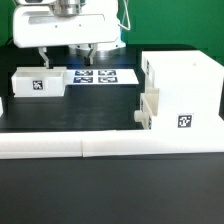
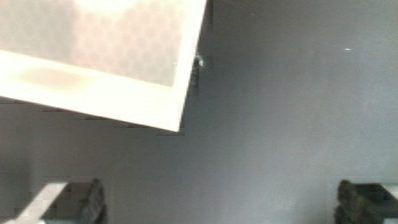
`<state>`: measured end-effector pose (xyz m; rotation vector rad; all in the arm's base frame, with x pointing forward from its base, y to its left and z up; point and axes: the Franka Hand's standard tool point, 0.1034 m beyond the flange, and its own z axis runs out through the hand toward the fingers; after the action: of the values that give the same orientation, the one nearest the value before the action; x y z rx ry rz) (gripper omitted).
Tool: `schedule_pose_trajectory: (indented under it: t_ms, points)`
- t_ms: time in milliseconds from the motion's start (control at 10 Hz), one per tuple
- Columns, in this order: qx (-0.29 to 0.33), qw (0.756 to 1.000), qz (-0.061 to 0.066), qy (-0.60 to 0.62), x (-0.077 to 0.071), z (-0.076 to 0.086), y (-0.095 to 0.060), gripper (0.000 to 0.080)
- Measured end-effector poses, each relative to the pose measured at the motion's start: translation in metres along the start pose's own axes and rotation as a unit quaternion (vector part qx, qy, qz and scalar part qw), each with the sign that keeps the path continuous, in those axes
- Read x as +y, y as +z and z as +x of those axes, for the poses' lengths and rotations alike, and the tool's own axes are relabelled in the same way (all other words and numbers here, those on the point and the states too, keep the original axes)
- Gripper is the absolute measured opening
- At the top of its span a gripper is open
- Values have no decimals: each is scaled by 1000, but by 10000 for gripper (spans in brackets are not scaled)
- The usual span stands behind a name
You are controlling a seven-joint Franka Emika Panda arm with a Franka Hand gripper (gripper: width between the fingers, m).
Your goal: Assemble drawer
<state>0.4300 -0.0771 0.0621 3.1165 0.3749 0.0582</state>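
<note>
The white drawer case [image 1: 185, 85] stands at the exterior view's right with a black-and-white tag on its front. A small tray [image 1: 150, 108] sits partly in its left opening. A second small white tray [image 1: 38, 82] with a tag lies at the left. My gripper [image 1: 68, 57] hangs over the table's back, between that tray and the marker board, and touches nothing. In the wrist view my gripper [image 2: 217, 200] is open and empty, with dark fingertips [image 2: 68, 200] wide apart over bare table. A blurred white piece [image 2: 107, 60] fills one corner; I cannot tell which part it is.
The marker board [image 1: 92, 76] lies flat at the back centre. Long low white border bars [image 1: 110, 148] run along the table's front. A white edge [image 1: 3, 105] shows at the far left.
</note>
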Motion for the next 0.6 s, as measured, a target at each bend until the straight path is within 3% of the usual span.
schedule_pose_trajectory:
  t_ms: [400, 600]
  points:
    - [0, 1000, 0, 0, 0, -1, 0, 648]
    - [-17, 999, 6, 31, -9, -23, 6, 648]
